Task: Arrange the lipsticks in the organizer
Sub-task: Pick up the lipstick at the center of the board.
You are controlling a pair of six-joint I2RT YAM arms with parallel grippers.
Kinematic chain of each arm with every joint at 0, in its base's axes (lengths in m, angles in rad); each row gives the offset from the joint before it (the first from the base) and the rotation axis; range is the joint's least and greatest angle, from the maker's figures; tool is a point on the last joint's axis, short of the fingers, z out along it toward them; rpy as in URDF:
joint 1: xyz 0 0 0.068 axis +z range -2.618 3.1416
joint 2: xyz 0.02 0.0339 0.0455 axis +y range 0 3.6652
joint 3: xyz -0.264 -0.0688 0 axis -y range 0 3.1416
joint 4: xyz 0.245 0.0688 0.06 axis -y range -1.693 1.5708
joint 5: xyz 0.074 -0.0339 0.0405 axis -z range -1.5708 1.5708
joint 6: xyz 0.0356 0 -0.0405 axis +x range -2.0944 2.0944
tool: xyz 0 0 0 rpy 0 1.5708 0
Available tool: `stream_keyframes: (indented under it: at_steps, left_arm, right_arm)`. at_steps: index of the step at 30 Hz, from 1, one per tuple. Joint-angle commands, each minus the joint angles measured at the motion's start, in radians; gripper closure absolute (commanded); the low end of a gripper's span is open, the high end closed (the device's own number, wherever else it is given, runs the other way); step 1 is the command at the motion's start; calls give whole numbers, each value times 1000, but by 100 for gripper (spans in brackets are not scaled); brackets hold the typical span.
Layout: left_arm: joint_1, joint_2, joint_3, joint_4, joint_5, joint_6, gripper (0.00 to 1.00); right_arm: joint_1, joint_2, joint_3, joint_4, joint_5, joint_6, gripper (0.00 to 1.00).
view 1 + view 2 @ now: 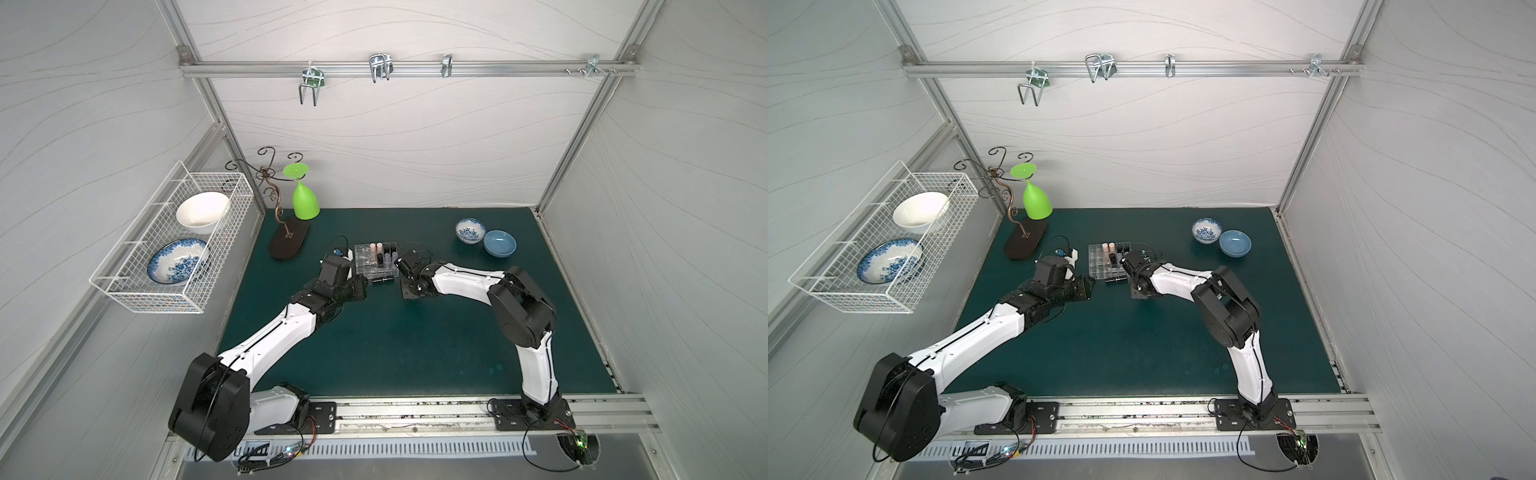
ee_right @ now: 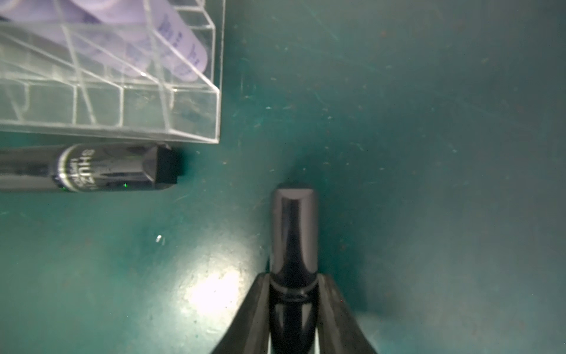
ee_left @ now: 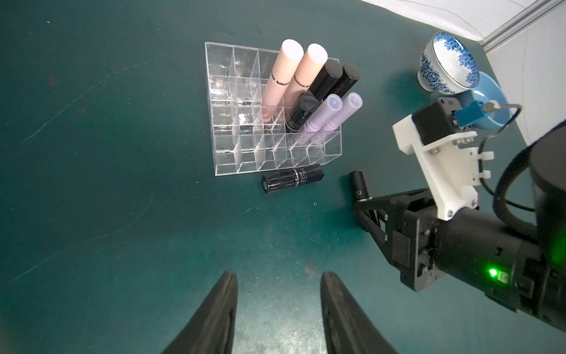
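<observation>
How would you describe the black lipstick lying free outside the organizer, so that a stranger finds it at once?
On the green mat, find the clear organizer near the middle. Beside its wall facing the base rail, the black lipstick lies on its side. Unlike the other loose black lipstick, no jaws grip it.

Green goblet (image 1: 306,203) hung inverted on a scrolled stand (image 1: 289,244) at the mat's (image 1: 395,340) far-left corner; floral bowl (image 1: 470,231) and blue bowl (image 1: 499,243) sat side by side near its far-right corner.

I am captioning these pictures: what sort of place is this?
Probably a robot test cell: an aluminium frame with white panels, left arm and right arm bolted to a rail, a wire basket of bowls.
</observation>
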State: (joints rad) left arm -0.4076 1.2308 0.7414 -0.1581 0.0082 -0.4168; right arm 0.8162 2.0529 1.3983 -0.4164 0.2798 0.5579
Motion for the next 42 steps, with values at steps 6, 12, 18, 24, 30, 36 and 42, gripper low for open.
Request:
stream_keyframes:
  at_steps: [6, 12, 18, 24, 30, 36, 42]
  left_arm:
    - [4, -58, 4, 48, 94, -23, 51]
    - [4, -98, 42, 62, 315, -44, 45]
    - [4, -78, 95, 115, 580, -133, 20]
    - [4, -69, 95, 310, 786, -312, 15]
    - [4, -69, 92, 453, 887, -433, 14]
    - [-6, -62, 90, 516, 946, -471, 34]
    - [-48, -50, 106, 486, 981, -412, 40]
  right_arm:
    - [-22, -94, -85, -66, -57, -12, 81]
    - [-50, -352, -215, -9, -222, -80, 81]
    - [-105, -601, -281, -37, -578, -182, 80]
    - [-108, -771, -308, -86, -802, -235, 79]
    - [-121, -861, -346, -31, -955, -190, 78]
    - [-121, -861, -338, 35, -1048, -145, 78]
    - [-121, -867, -344, 68, -1073, -119, 78]
